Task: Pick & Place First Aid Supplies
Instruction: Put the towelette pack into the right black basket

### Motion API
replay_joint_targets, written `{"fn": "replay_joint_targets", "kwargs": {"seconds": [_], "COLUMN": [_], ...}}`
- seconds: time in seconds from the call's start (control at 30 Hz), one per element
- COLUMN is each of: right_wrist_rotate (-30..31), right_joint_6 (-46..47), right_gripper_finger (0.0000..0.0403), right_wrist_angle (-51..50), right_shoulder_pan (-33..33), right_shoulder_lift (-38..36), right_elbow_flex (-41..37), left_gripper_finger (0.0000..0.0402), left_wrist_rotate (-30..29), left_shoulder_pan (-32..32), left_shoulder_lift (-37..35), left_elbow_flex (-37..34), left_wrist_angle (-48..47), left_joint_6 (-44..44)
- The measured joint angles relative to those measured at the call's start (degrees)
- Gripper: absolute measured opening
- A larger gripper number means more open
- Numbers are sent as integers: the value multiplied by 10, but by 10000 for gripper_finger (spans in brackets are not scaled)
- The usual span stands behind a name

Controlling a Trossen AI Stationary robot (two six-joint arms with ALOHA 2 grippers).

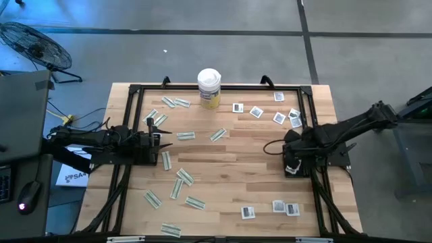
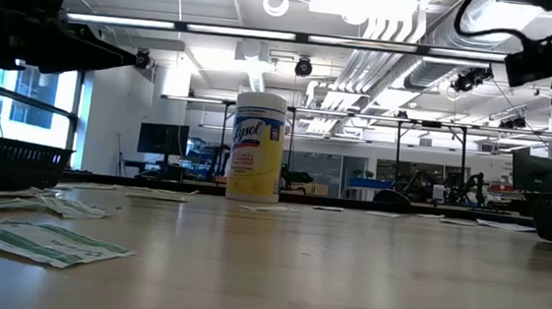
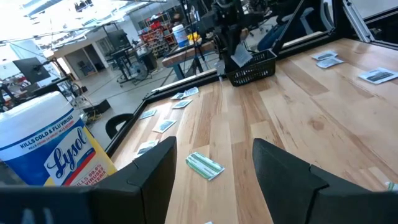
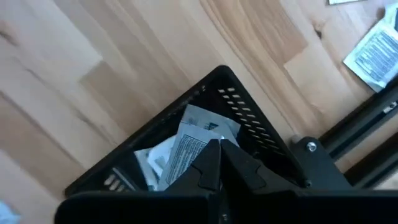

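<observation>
Narrow green-white strips (image 1: 183, 177) lie flat over the table's left half. Small white squares with a dark mark (image 1: 256, 112) lie at the far right and near right. My left gripper (image 3: 211, 177) is open and held level above the table's left side (image 1: 162, 138). One strip (image 3: 204, 165) lies on the wood ahead, between its fingers. My right gripper (image 4: 219, 158) is shut over the black basket (image 4: 242, 106) at the table's right (image 1: 291, 162), on a white printed packet (image 4: 186, 152). More packets lie inside the basket. My right gripper pinches the white printed packet by an edge (image 4: 198, 146) between its two fingertips, coming from above and pointing down. The packet hangs below the fingers over the basket's opening. The left wrist view shows it as a pale flap (image 3: 240, 56) under the gripper.
A white-lidded, yellow-labelled canister (image 1: 209, 88) stands at the far edge, middle. A black frame (image 1: 223, 88) runs round the table. A second black basket (image 2: 9, 161) sits by the left arm. Bare wood (image 1: 236, 148) lies between the two arms.
</observation>
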Motion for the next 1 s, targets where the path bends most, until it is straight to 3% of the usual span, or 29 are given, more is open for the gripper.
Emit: {"fn": "replay_joint_targets", "kwargs": {"seconds": [0.37,0.63,0.8,0.9,1.0], "right_wrist_rotate": [-12,-60,-53,-20,4], "right_joint_6": [-38,-58,-65,-73,-91], "right_gripper_finger": [19,76,84,82,78], "right_wrist_angle": [3,-6,-12,54,220], "right_shoulder_pan": [-4,-44,-71,-64,-36], "right_shoulder_lift": [144,163,163,162,163], "right_elbow_flex": [0,12,68,99,103], "left_gripper_finger": [206,206,206,206,206], "left_wrist_rotate": [0,0,0,0,0], "left_shoulder_pan": [0,0,0,0,0], "left_shoulder_lift": [0,0,0,0,0], "left_elbow_flex": [0,0,0,0,0], "left_wrist_angle": [0,0,0,0,0], "left_joint_6": [0,0,0,0,0]}}
